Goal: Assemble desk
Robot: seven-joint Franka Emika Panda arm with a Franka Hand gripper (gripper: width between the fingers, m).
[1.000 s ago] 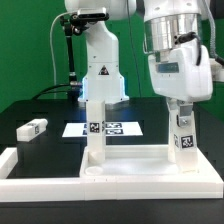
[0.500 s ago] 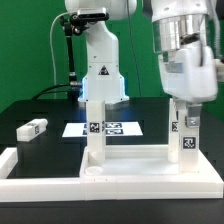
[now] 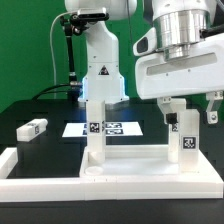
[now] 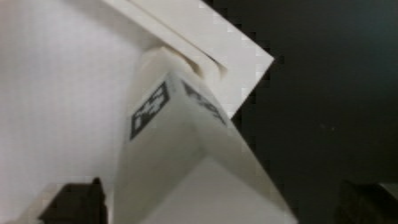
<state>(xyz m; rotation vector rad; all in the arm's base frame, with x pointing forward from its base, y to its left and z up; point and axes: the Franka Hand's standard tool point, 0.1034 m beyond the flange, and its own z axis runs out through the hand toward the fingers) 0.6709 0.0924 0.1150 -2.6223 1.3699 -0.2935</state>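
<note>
The desk (image 3: 130,160) lies upside down on the black counter (image 3: 40,108), its flat top panel down near the front and inside the low white border bars (image 3: 20,165); two square legs stand upright on it, one (image 3: 94,132) toward the exterior view's left, the other (image 3: 185,140) toward the exterior view's right, each bearing a black-and-white square tag; a third leg (image 3: 32,128) lies loose on the counter, well apart at the exterior view's left; the marker board (image 3: 105,128) lies flat behind the panel. The arm reaches down from above, wrist vertical, its pincer (image 3: 190,103) spread wide over the top of the right-hand leg, fingers apart and holding nothing; the wrist view shows that leg (image 4: 178,150) close up with its tag, blurred. No readable writing; a small triangular mark on the robot base (image 3: 101,75).
</note>
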